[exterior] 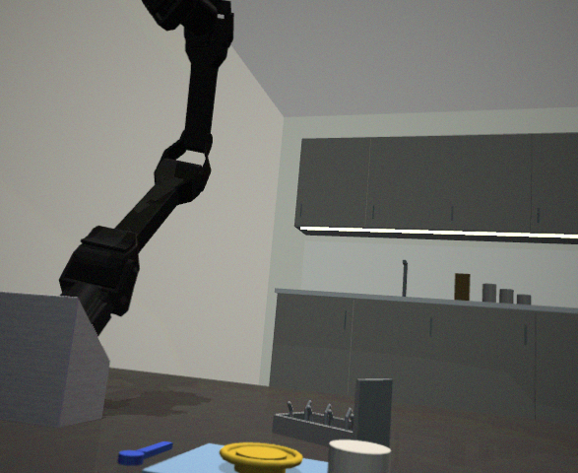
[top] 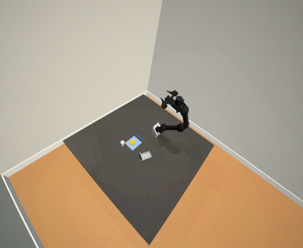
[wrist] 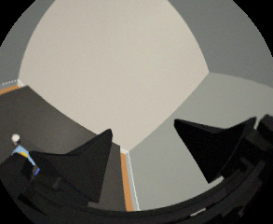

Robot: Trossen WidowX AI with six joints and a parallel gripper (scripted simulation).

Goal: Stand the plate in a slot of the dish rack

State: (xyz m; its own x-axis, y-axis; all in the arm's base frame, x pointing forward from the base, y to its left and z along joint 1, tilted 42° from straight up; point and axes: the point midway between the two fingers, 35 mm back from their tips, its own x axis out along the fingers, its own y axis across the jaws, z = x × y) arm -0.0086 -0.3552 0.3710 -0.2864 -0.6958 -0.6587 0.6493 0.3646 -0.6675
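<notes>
A yellow plate [top: 132, 142] [exterior: 261, 454] lies flat on a light blue mat [top: 137, 146] [exterior: 187, 460] on the dark floor area. The grey dish rack [top: 145, 155] [exterior: 306, 426] stands a little to the right of the mat, with short rail pegs and a tall end panel. Its slots hold nothing. My gripper [top: 167, 95] [wrist: 143, 127] is open and holds nothing. It is raised high near the room corner, far from the plate and the rack. In the wrist view it points at the walls. It is out of frame in the exterior view.
A white cup [top: 122, 143] [exterior: 358, 454] stands beside the mat. A small blue tool [top: 140, 137] [exterior: 144, 451] lies on the mat's other side. The arm's grey base block [top: 155, 130] [exterior: 39, 356] stands behind them. Kitchen cabinets line the far wall.
</notes>
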